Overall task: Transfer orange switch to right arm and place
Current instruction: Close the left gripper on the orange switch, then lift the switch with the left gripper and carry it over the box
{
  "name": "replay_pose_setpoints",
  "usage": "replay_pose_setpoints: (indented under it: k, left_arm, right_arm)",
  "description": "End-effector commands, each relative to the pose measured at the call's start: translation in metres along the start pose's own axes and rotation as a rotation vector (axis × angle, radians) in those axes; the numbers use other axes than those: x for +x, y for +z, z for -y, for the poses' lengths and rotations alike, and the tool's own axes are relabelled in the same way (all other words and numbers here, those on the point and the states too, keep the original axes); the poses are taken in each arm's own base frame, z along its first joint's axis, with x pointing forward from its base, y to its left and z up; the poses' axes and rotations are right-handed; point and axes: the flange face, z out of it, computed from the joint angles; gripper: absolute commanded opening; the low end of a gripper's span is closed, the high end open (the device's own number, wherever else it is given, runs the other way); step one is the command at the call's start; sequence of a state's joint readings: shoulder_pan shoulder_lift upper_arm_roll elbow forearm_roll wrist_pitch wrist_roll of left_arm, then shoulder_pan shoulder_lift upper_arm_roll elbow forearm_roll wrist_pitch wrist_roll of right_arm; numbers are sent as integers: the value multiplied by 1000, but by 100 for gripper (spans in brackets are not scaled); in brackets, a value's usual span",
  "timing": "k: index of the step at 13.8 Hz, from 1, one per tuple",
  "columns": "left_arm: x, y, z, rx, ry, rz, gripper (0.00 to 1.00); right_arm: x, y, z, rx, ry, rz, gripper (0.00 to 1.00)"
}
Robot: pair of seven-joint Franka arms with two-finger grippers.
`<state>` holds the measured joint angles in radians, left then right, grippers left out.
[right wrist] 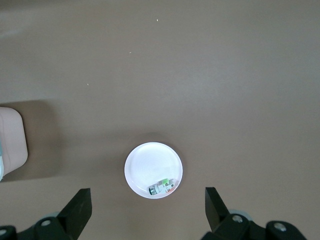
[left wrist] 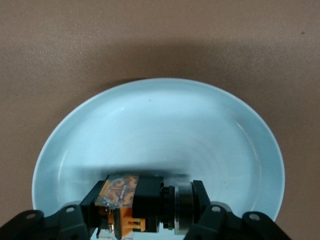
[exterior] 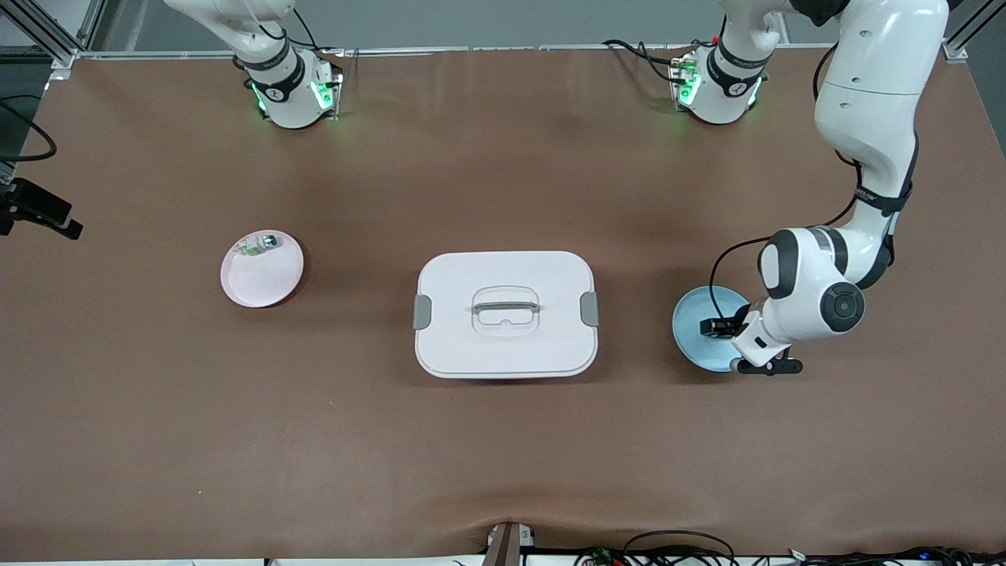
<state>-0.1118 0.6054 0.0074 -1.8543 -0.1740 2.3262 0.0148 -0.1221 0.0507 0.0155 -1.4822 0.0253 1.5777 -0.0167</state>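
Observation:
The orange switch (left wrist: 135, 202), a stubby black part with orange sides and a silver ring at one end, lies low in the light blue plate (left wrist: 165, 125). My left gripper (left wrist: 147, 202) has one finger against each end of the switch and is shut on it. In the front view that gripper (exterior: 717, 326) is down at the blue plate (exterior: 695, 310) toward the left arm's end of the table. My right gripper (right wrist: 147, 196) is open and empty, high over the pink plate (right wrist: 150, 167). It is at the left edge of the front view.
The pink plate (exterior: 263, 279) toward the right arm's end holds a small silver-and-green part (exterior: 259, 245), also seen in the right wrist view (right wrist: 161, 188). A white lidded box with a handle (exterior: 505, 314) stands mid-table between the two plates.

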Motion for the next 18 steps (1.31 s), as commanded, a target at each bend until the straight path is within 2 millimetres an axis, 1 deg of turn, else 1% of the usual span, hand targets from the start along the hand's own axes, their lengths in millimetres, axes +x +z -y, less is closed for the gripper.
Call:
replay_pose_setpoints:
  k: [1, 3, 6, 7, 9, 10, 11, 12, 13, 15, 18]
  left_arm:
    - [-1, -37, -6, -42, -30, -17, 20]
    - [-2, -80, -20, -113, -127, 8, 20]
    - [0, -156, -50, -161, -300, 85, 20]
    - [-2, -183, -65, -182, -349, 108, 20]
    - [-7, -229, -92, -233, -469, 145, 18]
    - [-10, -245, -106, -260, -538, 155, 17]
    - [-16, -263, -124, -297, -613, 163, 17]
    - [-21, -268, -141, -321, -686, 193, 17]
    - [-25, -281, -161, -347, -730, 206, 17]
    - [-33, -302, -200, -382, -799, 211, 17]
    - [-41, -313, -249, -479, -970, 217, 17]
  right_arm:
    - [-8, -3, -2, 14, 2, -8, 100]
    - [-8, -3, -2, 14, -11, -6, 100]
    - [-7, -3, -2, 15, -28, -11, 100]
    - [-7, -4, -1, 21, -28, -11, 100]
    - [-7, -3, -2, 59, -15, -12, 100]
    - [-7, -3, 0, 73, -6, -10, 100]
    - [-7, -2, 2, 93, 5, -9, 100]
    - [-7, 6, 6, 139, 35, 7, 100]
    - [-8, 14, 11, 204, 67, 17, 100]
    - [-10, 20, 20, 290, 110, 6, 100]
    - [-15, 32, 39, 451, 197, 1, 100]
